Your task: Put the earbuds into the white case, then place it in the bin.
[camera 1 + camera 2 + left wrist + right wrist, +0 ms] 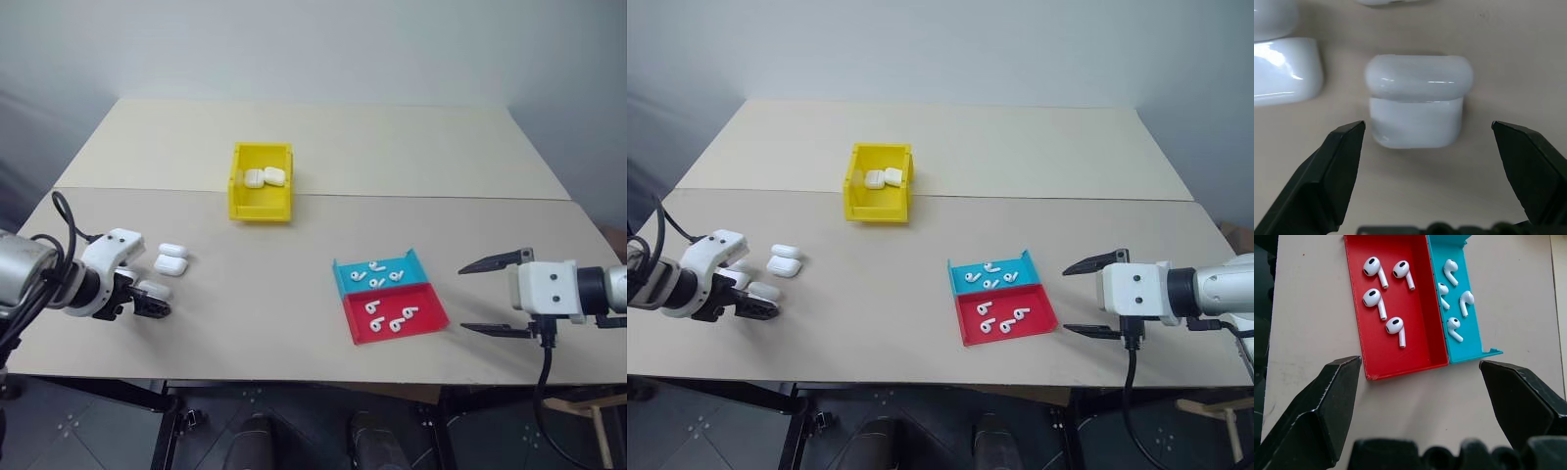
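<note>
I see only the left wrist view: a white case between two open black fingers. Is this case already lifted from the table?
Observer: No. In the head view the white case lies on the table; the left gripper hovers open over it.
Operator: Where is the bin?
Observer: The yellow bin stands farther back, near the table's middle, with two cases already inside.
Operator: And the earbuds?
Observer: Four earbuds lie in the red tray and four in the blue tray touching it, in front of the open right gripper.
</note>
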